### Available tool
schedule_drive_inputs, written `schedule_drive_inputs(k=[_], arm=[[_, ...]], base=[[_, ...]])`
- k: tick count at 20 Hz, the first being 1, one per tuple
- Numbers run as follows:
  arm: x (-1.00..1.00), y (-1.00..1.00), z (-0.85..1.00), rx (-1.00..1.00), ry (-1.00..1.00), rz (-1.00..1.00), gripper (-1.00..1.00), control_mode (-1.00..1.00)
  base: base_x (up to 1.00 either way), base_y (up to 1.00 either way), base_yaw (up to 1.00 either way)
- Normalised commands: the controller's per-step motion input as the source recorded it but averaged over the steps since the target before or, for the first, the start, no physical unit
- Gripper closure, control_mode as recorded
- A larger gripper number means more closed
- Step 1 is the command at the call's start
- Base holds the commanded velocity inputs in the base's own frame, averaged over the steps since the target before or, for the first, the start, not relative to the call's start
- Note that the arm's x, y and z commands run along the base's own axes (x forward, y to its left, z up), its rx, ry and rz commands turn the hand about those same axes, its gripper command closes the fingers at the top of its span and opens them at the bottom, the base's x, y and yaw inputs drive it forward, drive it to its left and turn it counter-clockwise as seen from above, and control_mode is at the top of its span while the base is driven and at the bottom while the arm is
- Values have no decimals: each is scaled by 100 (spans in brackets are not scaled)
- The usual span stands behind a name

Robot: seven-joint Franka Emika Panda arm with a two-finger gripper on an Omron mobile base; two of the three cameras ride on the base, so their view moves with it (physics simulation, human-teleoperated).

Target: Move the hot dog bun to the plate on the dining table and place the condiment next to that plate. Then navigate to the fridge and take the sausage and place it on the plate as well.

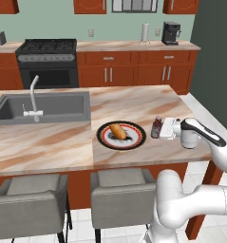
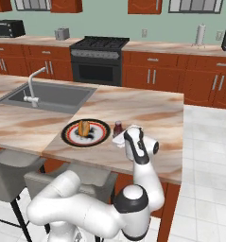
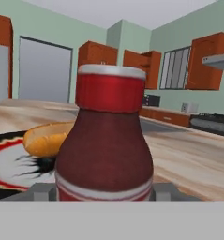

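Condiment bottle [image 1: 156, 127]: dark red, upright on the dining table [image 1: 48, 147], just beside the plate [image 1: 136, 141] at its right edge. Gripper [image 1: 162, 129]: levelled at the bottle, jaws set on either side of it; whether they pinch it cannot be told. Bun [image 1: 118, 131]: laid on the plate. Sink [image 1: 53, 107]: inset well left.

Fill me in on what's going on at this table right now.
The hot dog bun already lies on the plate on the dining table. The condiment stands upright just beside the plate, with the gripper level with it, jaws either side. Whether they grip it is unclear.
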Motion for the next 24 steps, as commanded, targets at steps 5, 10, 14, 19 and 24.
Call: schedule_drive_inputs(k=[5, 10, 14, 19, 24], arm=[[-1, -1, 4, 0, -4, 0, -100, -100], [-1, -4, 29, 0, 0, 0, -100, -100], [-5, -10, 39, 0, 1, 0, -100, -100], [-36, -5, 46, 0, -1, 0, -100, -100], [-58, 11, 66, -3, -7, 0, -100, -100]], base=[[0, 0, 0], [0, 0, 0], [0, 0, 0], [0, 0, 0], [0, 0, 0]])
